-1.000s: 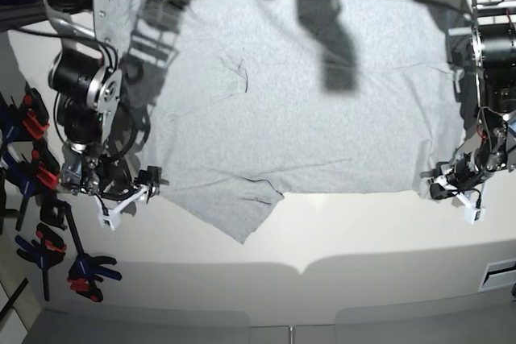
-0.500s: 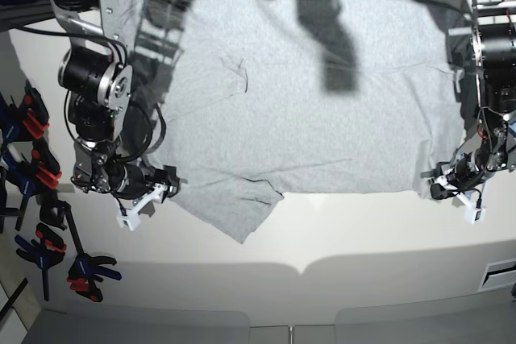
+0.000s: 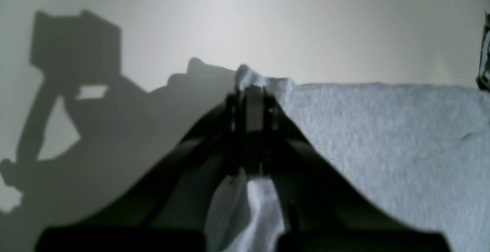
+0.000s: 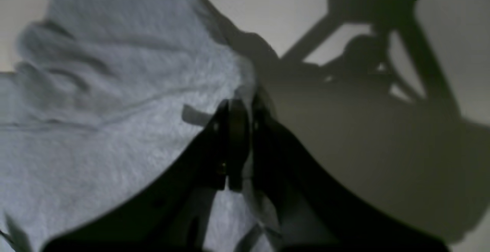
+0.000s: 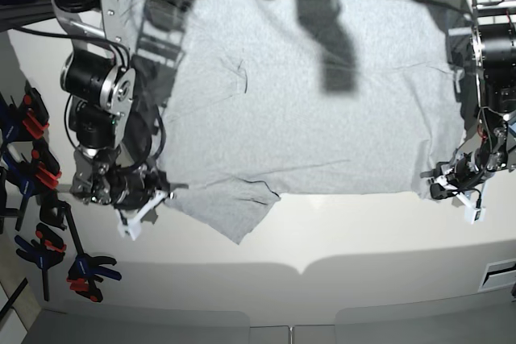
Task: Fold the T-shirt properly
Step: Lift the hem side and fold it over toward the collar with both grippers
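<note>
The right gripper point(image 4: 239, 102) is down at the near edge of the T-shirt point(image 5: 306, 110), its two dark jaws pressed together with a fold of the grey cloth caught between them. From its own camera the fabric bunches and ridges just ahead of the tips, and a strip of cloth runs back between the jaws toward the lens. In the base view this gripper point(image 5: 161, 197) sits on that picture's left, low on the arm, right at the shirt's corner beside the sleeve that hangs out in a point toward the front of the desk point(image 5: 363, 239).

The left gripper point(image 3: 250, 91) is likewise clamped on the T-shirt: its jaws are closed over a small peak of grey cloth that sticks up past the tips, and more fabric shows between the jaws nearer the camera. In the base view it point(image 5: 443, 187) is at the opposite near corner of the shirt, on that picture's right.

Between the two, the T-shirt lies spread flat across the pale desk, plain grey side up, its near edge running fairly straight from one gripper to the other apart from the drooping sleeve. Arm shadows fall across its far part.

Along the desk's edge beyond the right arm, a row of black spring clamps point(image 5: 36, 175) with red and blue grips lies well apart from the shirt.
</note>
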Motion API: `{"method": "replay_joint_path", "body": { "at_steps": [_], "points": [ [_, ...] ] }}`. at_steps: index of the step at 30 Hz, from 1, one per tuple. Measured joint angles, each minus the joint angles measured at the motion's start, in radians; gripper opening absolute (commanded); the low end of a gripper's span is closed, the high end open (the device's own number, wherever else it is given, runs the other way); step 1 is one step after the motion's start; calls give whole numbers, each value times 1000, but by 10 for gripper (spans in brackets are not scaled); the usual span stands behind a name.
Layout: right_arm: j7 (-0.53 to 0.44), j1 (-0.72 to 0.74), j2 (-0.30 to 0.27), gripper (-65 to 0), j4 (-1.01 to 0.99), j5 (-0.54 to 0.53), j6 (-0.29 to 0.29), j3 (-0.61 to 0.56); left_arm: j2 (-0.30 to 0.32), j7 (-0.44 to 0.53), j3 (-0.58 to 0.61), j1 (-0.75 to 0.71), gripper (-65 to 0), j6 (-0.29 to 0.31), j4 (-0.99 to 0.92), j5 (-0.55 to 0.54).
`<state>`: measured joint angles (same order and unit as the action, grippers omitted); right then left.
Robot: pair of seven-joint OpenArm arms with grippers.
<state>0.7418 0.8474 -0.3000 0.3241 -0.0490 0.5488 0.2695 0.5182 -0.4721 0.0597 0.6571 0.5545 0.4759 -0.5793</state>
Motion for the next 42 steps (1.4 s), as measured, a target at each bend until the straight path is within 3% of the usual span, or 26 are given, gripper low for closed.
{"method": "replay_joint_path", "body": {
  "at_steps": [10, 13, 16, 20, 26, 37, 42],
  "points": [
    [26, 22, 0, -650, 101, -1, 1, 0, 11, 0, 0, 31, -650, 3, 0, 0],
    [50, 22, -3, -650, 126, -37, 35, 0, 27, -2, 0, 26, -650, 3, 0, 0],
    [92, 14, -10, -650, 163, -104, 110, -1, 47, -32, 0, 19, -650, 29, 0, -4],
    [162, -21, -17, -650, 293, -186, 137, -2, 97, -62, 2, -20, -650, 64, 26, -176],
    [207, -198, -24, -650, 564, -254, 142, -5, 148, -107, -24, -217, -650, 56, 199, -203],
    [251, -540, -29, -650, 968, -284, 118, 9, 89, -191, -367, -670, -650, 41, 822, -209],
    [256, -613, -29, -650, 1015, -283, 109, 42, 53, -194, -426, -802, -650, 29, 964, -211]
  ]
}}
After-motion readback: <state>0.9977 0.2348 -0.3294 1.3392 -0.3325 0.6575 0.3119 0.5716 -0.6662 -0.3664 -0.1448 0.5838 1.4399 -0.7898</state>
